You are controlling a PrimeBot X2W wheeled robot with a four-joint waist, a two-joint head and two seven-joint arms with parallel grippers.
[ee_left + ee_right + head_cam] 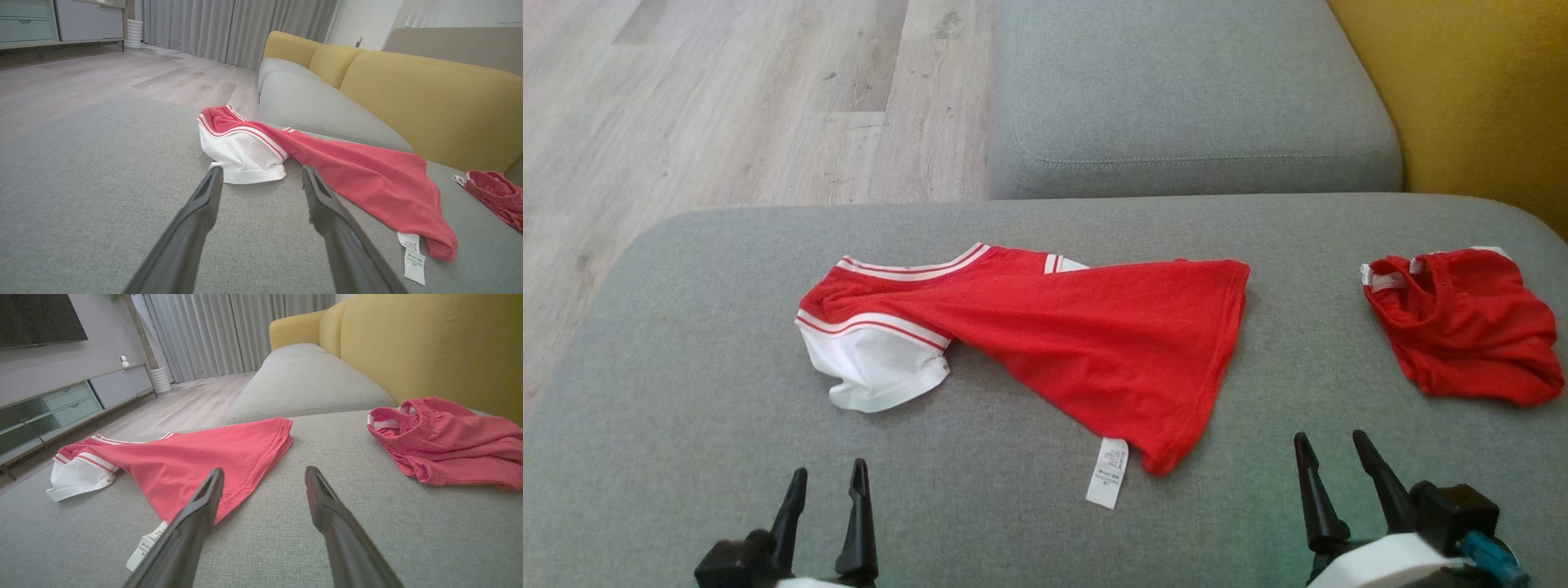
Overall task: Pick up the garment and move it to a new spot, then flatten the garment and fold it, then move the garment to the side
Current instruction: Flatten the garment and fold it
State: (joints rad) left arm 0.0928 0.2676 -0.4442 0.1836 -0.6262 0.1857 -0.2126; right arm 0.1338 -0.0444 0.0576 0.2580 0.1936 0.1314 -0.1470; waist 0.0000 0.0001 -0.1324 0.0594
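The red shirt [1045, 335] lies rumpled mid-way across the grey cushion [686, 367]. My left claw [829, 469] and right claw [1330, 437] stand wide and empty at the cushion's near edge. It looks light and limp; I'd pinch the white sleeve [874, 371] and the hem corner [1168, 457].
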